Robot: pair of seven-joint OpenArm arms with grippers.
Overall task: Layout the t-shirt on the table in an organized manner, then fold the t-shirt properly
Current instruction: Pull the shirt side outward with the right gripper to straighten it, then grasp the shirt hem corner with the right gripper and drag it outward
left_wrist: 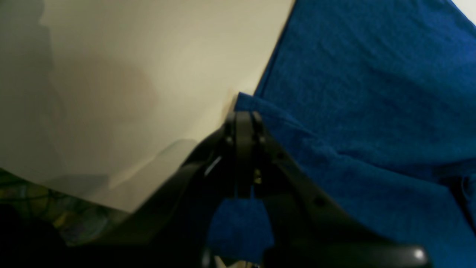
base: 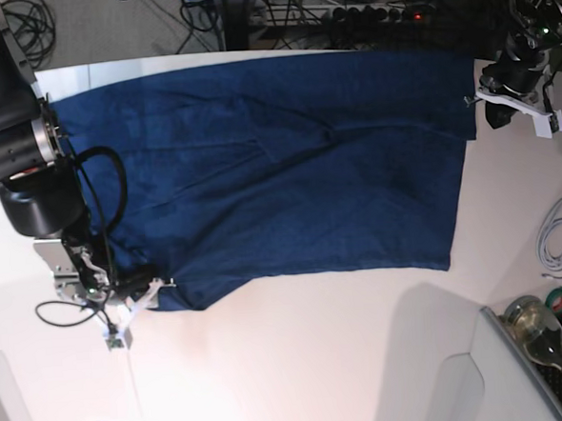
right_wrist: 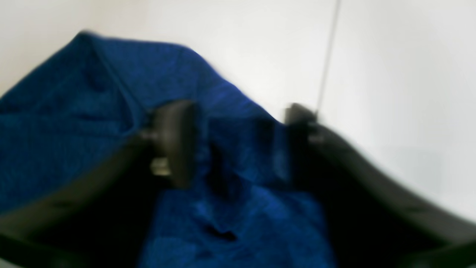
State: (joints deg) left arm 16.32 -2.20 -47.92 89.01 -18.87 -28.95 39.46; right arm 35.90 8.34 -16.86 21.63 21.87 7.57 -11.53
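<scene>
The t-shirt (base: 269,173), a plain navy cloth with a soft matte weave, is being shown spread nearly flat across the far half of the table (base: 300,362), whose smooth white top is being crossed by a thin dark seam. Shallow creases are being seen near the shirt's middle.

At the base view's left, the right gripper (right_wrist: 238,145) is being held at the shirt's near corner; its black fingers (right_wrist: 174,141) are being kept apart, with blue cloth lying between them, though blur is leaving any contact unclear. A glass bottle (base: 536,328) and a coiled white cable (base: 559,236) are lying at the lower right, well apart from the shirt.

At the right, the left gripper (left_wrist: 243,119) is being held shut above the table beside the shirt's edge, nothing being pinched at its tips.
</scene>
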